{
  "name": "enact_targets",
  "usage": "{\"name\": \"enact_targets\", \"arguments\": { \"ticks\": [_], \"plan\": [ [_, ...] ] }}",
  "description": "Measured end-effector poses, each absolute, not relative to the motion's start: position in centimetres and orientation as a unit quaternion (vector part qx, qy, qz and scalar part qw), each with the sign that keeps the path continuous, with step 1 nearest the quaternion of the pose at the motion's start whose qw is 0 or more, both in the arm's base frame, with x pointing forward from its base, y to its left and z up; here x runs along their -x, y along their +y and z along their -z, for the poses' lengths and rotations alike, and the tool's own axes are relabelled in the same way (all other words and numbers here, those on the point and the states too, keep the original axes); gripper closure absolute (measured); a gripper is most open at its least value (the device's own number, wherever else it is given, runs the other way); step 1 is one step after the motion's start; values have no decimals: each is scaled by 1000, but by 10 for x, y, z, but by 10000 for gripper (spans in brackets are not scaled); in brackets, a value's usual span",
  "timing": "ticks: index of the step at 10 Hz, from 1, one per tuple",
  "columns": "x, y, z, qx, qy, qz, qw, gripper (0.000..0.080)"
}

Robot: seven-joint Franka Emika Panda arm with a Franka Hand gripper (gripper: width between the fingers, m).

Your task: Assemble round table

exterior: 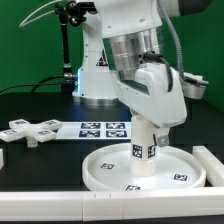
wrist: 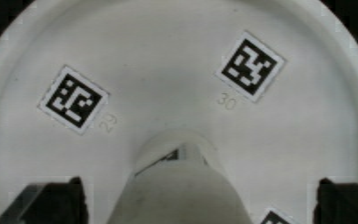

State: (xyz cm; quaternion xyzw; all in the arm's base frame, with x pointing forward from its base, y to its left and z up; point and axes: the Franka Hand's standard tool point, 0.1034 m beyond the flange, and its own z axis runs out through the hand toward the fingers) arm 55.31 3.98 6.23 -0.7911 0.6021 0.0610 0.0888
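Exterior view: the arm's white wrist housing covers the top of the post [exterior: 141, 150]. Nearly its whole length shows, with two square tags, and one finger is visible below the housing, right of the post. The post stands upright at about the middle of the round disc [exterior: 100, 172], which lies on the black counter [exterior: 40, 165] near its front edge. The joint between post and disc floor is too small to resolve. The cross-shaped piece [exterior: 30, 128] lies flat toward the exterior view's left, well apart from the disc. The marker board [exterior: 105, 128] lies behind the disc. A white rail [exterior: 207, 160] at the exterior view's right is cut off by the frame. Wrist view: the disc [wrist: 158, 60] fills the picture with its rim partly cropped, and it carries three tags [wrist: 78, 97] [wrist: 247, 68]. A faint raised mark beside the second tag reads 30. The tags carry patterns only, and the numbers 29 and 30 are legible in the wrist view. The post [wrist: 190, 185] appears foreshortened and grey in shadow, with the dark fingertips [wrist: 60, 200] on either flank. The jaws are open around the post, and only this view shows it.
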Motion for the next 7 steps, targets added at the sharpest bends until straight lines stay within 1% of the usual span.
{"name": "enact_targets", "arguments": {
  "ticks": [3,5,7],
  "plan": [
    [-553,40,-62,855,507,-51,95,151],
    [-552,37,-63,907,409,-40,89,151],
    [-555,37,-69,943,320,-26,86,151]
  ]
}}
